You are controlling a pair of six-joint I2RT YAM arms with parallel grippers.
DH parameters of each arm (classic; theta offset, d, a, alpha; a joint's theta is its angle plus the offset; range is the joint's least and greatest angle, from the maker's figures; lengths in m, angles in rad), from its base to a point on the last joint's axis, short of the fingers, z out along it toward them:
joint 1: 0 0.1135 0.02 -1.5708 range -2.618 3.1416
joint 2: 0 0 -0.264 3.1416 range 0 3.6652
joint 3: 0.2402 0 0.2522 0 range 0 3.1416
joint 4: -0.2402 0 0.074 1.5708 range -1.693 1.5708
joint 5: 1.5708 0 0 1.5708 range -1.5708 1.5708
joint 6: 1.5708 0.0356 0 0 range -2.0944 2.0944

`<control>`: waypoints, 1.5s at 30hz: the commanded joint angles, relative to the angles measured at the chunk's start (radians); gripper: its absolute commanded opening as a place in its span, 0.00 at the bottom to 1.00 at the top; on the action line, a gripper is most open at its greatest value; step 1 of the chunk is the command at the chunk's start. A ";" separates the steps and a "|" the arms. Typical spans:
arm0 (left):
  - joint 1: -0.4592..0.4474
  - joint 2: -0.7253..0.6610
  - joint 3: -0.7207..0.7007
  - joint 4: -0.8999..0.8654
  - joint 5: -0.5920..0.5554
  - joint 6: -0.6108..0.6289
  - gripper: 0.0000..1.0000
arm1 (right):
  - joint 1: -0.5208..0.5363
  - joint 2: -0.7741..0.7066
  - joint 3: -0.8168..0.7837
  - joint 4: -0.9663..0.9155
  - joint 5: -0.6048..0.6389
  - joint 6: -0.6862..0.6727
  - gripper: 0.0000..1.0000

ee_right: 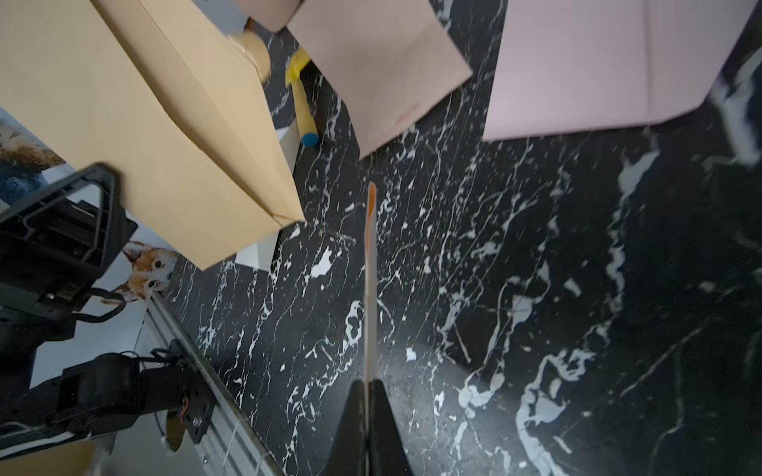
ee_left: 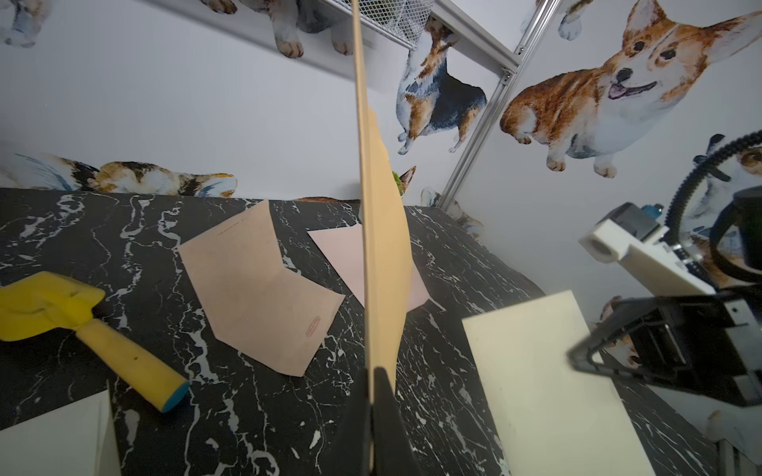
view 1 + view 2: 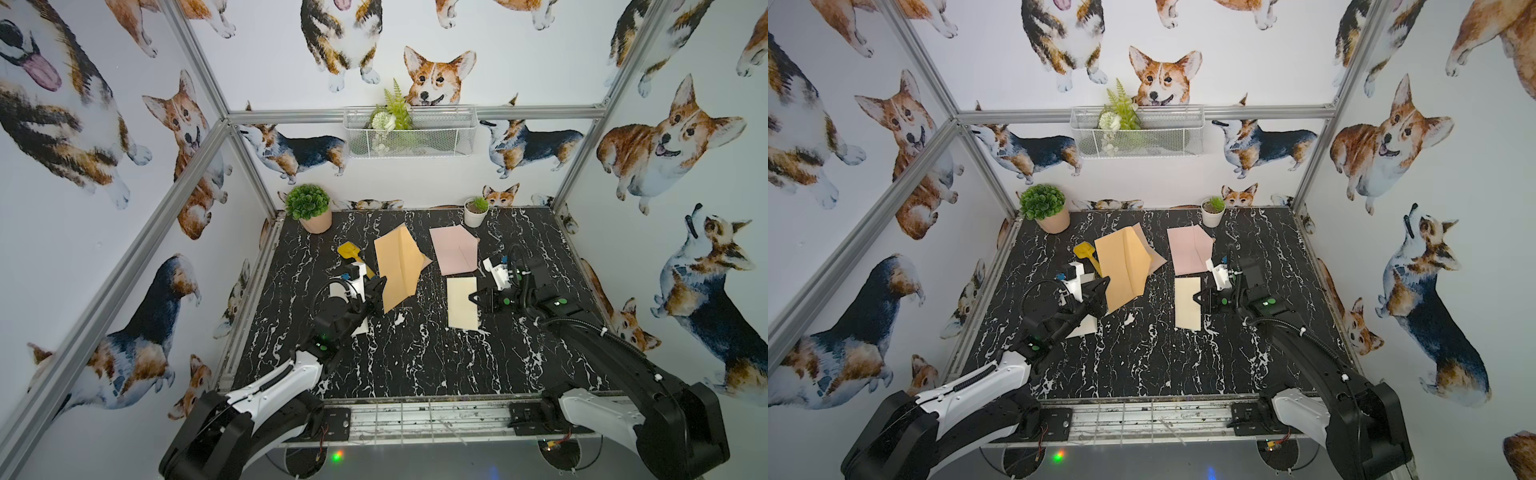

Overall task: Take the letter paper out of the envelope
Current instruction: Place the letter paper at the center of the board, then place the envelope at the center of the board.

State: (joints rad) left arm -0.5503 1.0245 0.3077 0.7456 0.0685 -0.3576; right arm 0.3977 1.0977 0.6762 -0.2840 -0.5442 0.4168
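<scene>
Above the left-centre of the black marble bench (image 3: 415, 365), a tan envelope (image 3: 399, 266) is held raised, its long axis running near to far, pinched at its left edge by the closed left gripper (image 3: 379, 293). To its right and clear of it, the cream letter paper (image 3: 461, 305) is found, likewise lying near to far. It is clamped at its right edge by the right gripper (image 3: 473, 298). Extraction is judged complete.

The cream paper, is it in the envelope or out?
Out. Right gripper pinches the cream paper, apart from the tan envelope in the left gripper.
</scene>
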 commanded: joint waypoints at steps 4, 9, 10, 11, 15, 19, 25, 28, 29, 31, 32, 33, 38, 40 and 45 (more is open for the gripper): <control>0.000 0.012 -0.012 0.014 -0.016 0.020 0.00 | 0.143 0.139 -0.006 0.086 -0.042 0.105 0.00; 0.000 0.007 -0.019 0.035 -0.006 0.021 0.00 | 0.166 0.215 0.010 0.109 -0.053 0.102 0.01; 0.000 0.001 -0.022 0.035 -0.009 0.022 0.00 | 0.165 0.219 0.011 0.109 -0.049 0.100 0.06; -0.001 -0.004 -0.025 0.037 -0.012 0.022 0.00 | 0.165 0.225 0.015 0.107 -0.045 0.096 0.18; 0.000 -0.015 -0.033 0.055 0.005 0.023 0.00 | 0.165 0.239 0.053 0.048 0.017 0.069 0.54; 0.000 0.012 -0.025 0.109 0.081 0.015 0.00 | 0.168 0.157 0.024 0.127 0.120 0.081 0.59; -0.008 0.106 -0.010 0.271 0.266 -0.028 0.00 | 0.168 0.113 -0.041 0.399 0.099 0.116 0.61; -0.020 0.118 -0.008 0.284 0.271 -0.022 0.00 | 0.173 0.127 -0.079 0.541 0.100 0.119 0.61; -0.022 0.117 -0.007 0.280 0.268 -0.017 0.00 | 0.173 0.131 -0.091 0.582 0.112 0.117 0.61; -0.025 0.109 -0.007 0.270 0.266 -0.010 0.00 | 0.173 0.146 -0.099 0.631 0.125 0.111 0.62; -0.026 0.104 -0.008 0.267 0.264 -0.006 0.00 | 0.173 0.160 -0.093 0.650 0.118 0.109 0.62; -0.026 0.099 -0.008 0.264 0.261 -0.004 0.00 | 0.173 0.180 -0.084 0.666 0.106 0.108 0.62; -0.034 0.104 -0.009 0.266 0.258 0.001 0.00 | 0.175 0.266 -0.075 0.821 0.078 0.138 0.62; -0.038 0.111 -0.008 0.270 0.257 0.001 0.00 | 0.174 0.290 -0.088 0.902 0.085 0.161 0.59; -0.039 0.126 -0.008 0.273 0.248 0.002 0.00 | 0.177 0.330 -0.106 1.034 0.079 0.218 0.23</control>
State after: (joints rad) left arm -0.5892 1.1461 0.2951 0.9676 0.3145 -0.3691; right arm 0.5716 1.4181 0.5781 0.5900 -0.4541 0.5819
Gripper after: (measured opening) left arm 0.052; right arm 0.248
